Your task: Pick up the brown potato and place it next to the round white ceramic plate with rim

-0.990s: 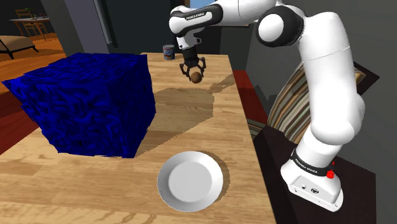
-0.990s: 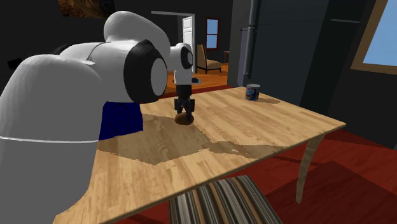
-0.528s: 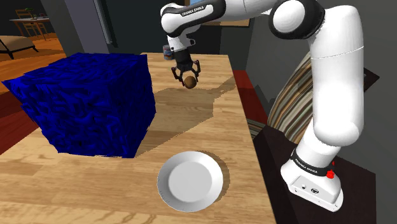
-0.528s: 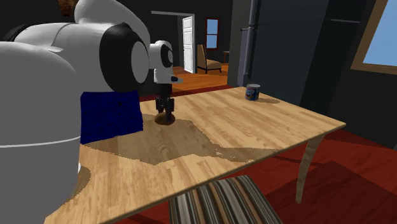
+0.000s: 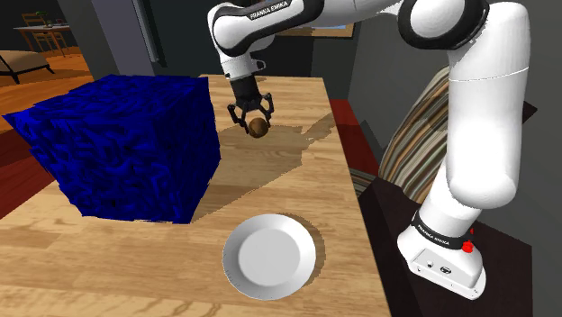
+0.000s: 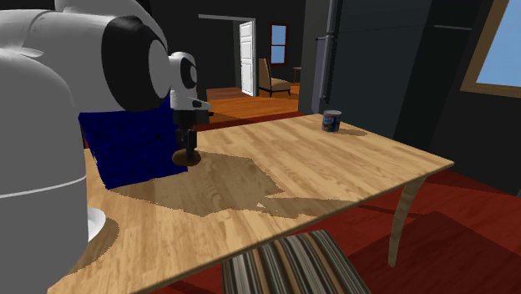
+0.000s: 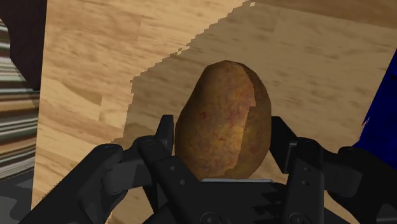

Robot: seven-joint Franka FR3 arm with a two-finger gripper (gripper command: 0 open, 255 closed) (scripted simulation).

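Fingers (image 7: 164, 132) clasp the brown potato (image 7: 222, 127) from both sides, carrying it over the shaded part of the wooden worktop (image 5: 306, 171), just right of the dark blue box (image 5: 126, 144) in the shoulder view. The round white plate (image 5: 269, 256) lies well apart, at the worktop's near end.

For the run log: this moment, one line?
black two-finger gripper: shut on brown potato | potato: over wooden table | round white plate: apart
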